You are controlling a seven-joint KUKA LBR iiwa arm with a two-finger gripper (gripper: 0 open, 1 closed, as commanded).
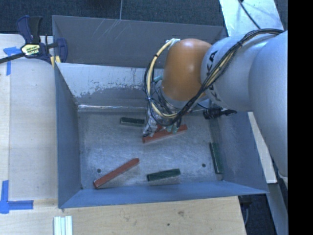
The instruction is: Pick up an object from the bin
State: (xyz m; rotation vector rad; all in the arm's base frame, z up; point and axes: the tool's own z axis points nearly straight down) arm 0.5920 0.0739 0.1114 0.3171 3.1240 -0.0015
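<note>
The reddish-brown flat bar (166, 134) lies just below the middle of the frame, on the floor of the grey metal bin (66, 146), slanted with its right end higher in the picture. My gripper (150, 129) is down at the bar's left end, touching it or very nearly. Whether my grip is clenched on it, released, or merely beside it I cannot tell, since my own wrist and cables cover the spot. Just to my left lies a short dark green bar (131, 122). Well apart, toward the lower edge, lie a second reddish-brown bar (116, 173) and a dark green block (164, 175); a thin dark green strip (215, 157) lies by the right wall. My worry is that, taken so near its end, the bar would swing down and slip free as I rise
</note>
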